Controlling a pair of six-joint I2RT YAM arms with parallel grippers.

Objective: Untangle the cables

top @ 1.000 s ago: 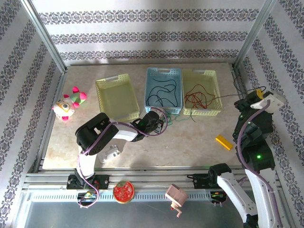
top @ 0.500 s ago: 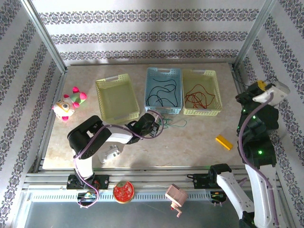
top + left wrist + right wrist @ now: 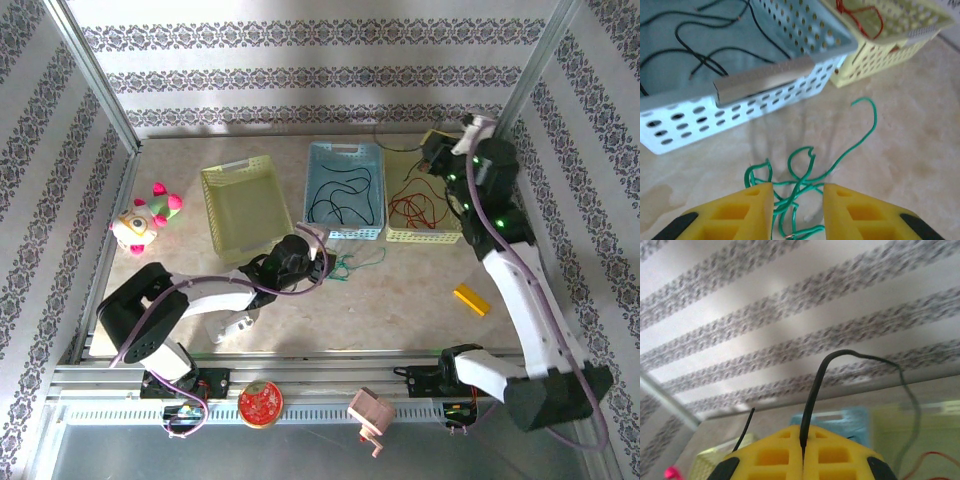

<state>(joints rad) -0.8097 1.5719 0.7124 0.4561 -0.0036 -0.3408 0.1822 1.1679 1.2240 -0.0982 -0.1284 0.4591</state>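
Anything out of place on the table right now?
The green cable lies tangled on the bare table before the blue basket, outside any basket. The left yellow basket sits skewed against the other two.

Table (image 3: 400, 300): pale, marbled top.
Far row: yellow basket (image 3: 237, 166), blue basket (image 3: 345, 147), second yellow basket (image 3: 425, 236), side by side.
Left edge: plush toy (image 3: 145, 218).
Middle: green cable (image 3: 799, 184), loose tangle just before the blue basket.
Right: yellow block (image 3: 470, 299), alone.

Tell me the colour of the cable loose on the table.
The cable is green; left wrist view.
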